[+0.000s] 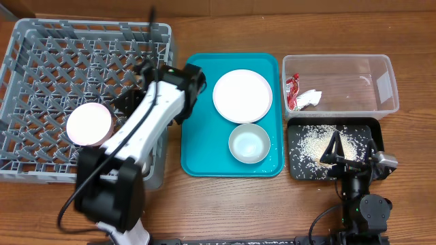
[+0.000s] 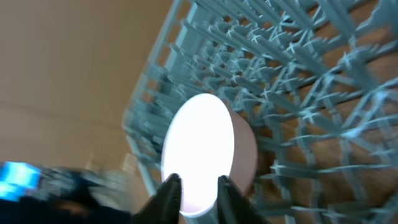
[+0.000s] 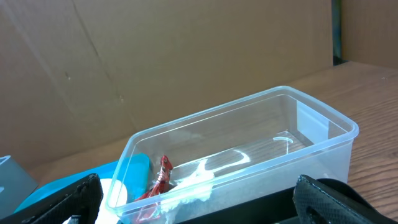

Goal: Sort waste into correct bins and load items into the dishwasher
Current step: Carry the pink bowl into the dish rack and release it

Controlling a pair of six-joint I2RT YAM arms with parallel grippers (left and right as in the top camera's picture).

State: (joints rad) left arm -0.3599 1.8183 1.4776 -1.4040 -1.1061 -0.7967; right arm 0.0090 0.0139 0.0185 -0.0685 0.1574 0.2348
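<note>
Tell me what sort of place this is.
Probably a robot lab bench staged as a dish-clearing station: a plain wooden table, a cardboard backdrop, and a grey dish rack beside a teal tray.

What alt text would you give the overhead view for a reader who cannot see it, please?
The left arm reaches over a grey dish rack holding a pinkish bowl. A teal tray holds a white plate and a pale bowl; a clear tub holds a red wrapper and tissue, a black tray rice grains.
</note>
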